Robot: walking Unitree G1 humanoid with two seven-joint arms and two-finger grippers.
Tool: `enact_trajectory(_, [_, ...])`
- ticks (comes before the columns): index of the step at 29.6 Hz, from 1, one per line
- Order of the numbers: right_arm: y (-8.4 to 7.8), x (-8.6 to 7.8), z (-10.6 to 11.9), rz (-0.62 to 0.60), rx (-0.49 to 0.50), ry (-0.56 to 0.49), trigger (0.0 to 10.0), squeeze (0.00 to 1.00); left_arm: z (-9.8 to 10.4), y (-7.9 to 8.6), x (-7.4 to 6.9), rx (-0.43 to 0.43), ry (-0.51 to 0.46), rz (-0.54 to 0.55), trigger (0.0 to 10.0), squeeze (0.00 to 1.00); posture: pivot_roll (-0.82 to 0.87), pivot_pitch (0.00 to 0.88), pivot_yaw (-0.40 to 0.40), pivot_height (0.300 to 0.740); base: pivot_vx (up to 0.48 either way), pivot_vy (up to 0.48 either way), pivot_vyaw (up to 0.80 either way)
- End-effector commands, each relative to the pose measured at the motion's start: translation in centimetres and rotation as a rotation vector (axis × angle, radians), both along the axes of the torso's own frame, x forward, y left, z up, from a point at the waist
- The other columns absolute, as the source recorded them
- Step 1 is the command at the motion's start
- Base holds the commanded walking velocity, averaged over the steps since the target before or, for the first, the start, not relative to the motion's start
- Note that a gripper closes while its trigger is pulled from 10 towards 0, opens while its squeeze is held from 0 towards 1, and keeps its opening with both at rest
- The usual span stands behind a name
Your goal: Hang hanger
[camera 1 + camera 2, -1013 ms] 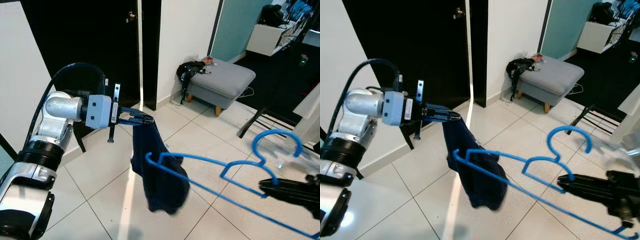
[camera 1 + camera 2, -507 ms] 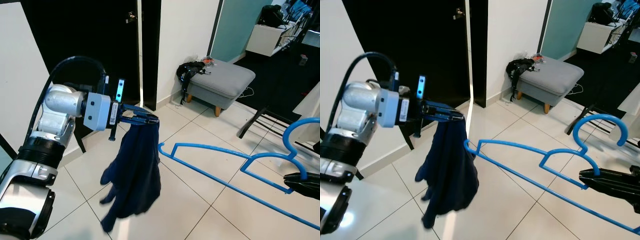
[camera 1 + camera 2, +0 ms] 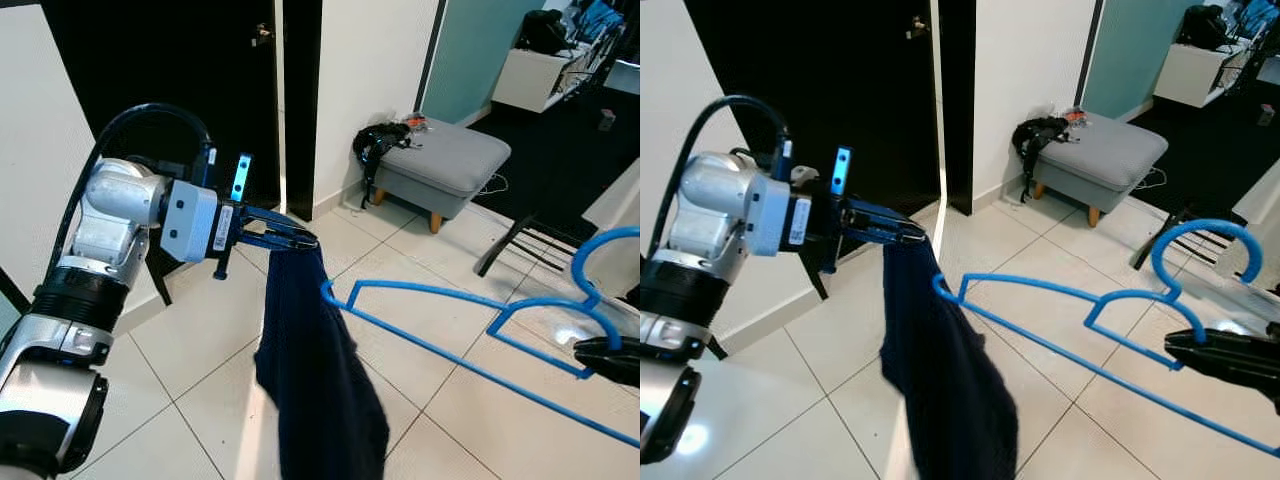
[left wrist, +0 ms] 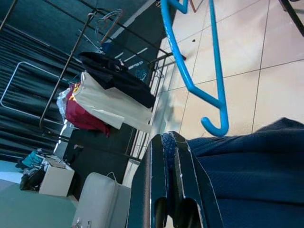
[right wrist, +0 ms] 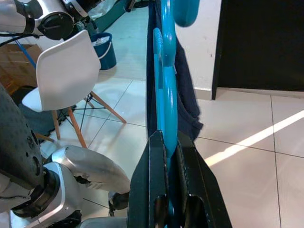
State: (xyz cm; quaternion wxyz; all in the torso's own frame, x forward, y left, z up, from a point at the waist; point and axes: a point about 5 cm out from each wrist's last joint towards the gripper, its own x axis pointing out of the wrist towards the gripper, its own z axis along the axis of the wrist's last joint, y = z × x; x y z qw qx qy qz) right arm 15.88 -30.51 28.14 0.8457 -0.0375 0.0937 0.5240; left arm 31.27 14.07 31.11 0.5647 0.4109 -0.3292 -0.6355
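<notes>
The left gripper (image 3: 300,240) is clenched on the top edge of a dark navy garment (image 3: 315,390), which hangs straight down over the tiled floor (image 3: 190,340). The tip of the blue hanger (image 3: 470,345) touches the cloth just below that grip, while the right gripper (image 3: 1185,350) pinches the hanger near its hook (fingers clamped on the blue bar in the right wrist view). My read: the garment is not yet threaded onto the hanger, and hanging it on the clothes rack (image 4: 118,66) is still to come. Half a second ago the cloth was bunched and swinging left; now it hangs long and the hanger tip sits against it.
</notes>
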Motion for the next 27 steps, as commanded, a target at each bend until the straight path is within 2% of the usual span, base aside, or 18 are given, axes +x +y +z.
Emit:
enact_trajectory(1, [-0.2,-0.1,0.6,0.001,-0.012,-0.023,10.0,0.0,0.8,0.5,-0.2,0.008,-0.032,0.005,10.0,0.0,-0.09,0.062,0.006,0.74,0.0,0.0,0.0])
enact_trajectory(6, [-0.6,-0.2,1.2,-0.001,-0.025,-0.028,10.0,0.0,0.7,0.7,-0.4,0.036,-0.057,-0.001,10.0,0.0,-0.09,0.063,0.004,0.74,0.0,0.0,0.0])
enact_trajectory(14, [-0.6,0.0,1.3,0.006,-0.031,-0.028,10.0,0.0,1.2,0.3,-0.7,0.026,-0.094,-0.04,10.0,0.0,-0.09,0.063,0.005,0.74,0.0,0.0,0.0])
enact_trajectory(27, [0.4,0.8,1.2,0.048,-0.031,-0.04,10.0,0.0,1.9,-0.8,-1.2,-0.007,-0.114,-0.097,10.0,0.0,-0.09,0.063,0.009,0.74,0.0,0.0,0.0])
